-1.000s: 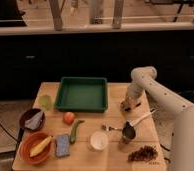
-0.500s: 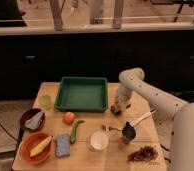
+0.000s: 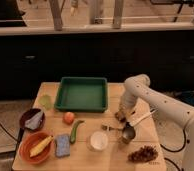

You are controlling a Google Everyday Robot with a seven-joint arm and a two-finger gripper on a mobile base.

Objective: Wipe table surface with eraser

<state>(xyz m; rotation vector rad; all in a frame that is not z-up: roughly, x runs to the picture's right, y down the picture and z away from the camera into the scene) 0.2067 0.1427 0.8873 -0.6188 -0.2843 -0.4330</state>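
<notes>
The table surface [image 3: 117, 156] is a light tan wooden top that fills the lower half of the camera view. My arm comes in from the right and bends down to the table right of the green tray. My gripper [image 3: 122, 113] points down at the table's right-middle. It is shut on the eraser [image 3: 120, 117], a small tan and dark block that rests on the tabletop under the gripper. Most of the eraser is hidden by the gripper.
A green tray [image 3: 81, 95] stands at the back middle. Just in front of the gripper lie a metal ladle [image 3: 130, 131] and a white cup [image 3: 98, 141]. Further left are a peach [image 3: 68, 117], a green pepper [image 3: 76, 131], a blue sponge [image 3: 63, 145], an orange bowl [image 3: 35, 148] and a dark bowl [image 3: 31, 120]. A dark bunch [image 3: 142, 154] lies front right.
The gripper with the eraser has slid left along the table and then toward the front, ending closer to the ladle. Nothing else has moved.
</notes>
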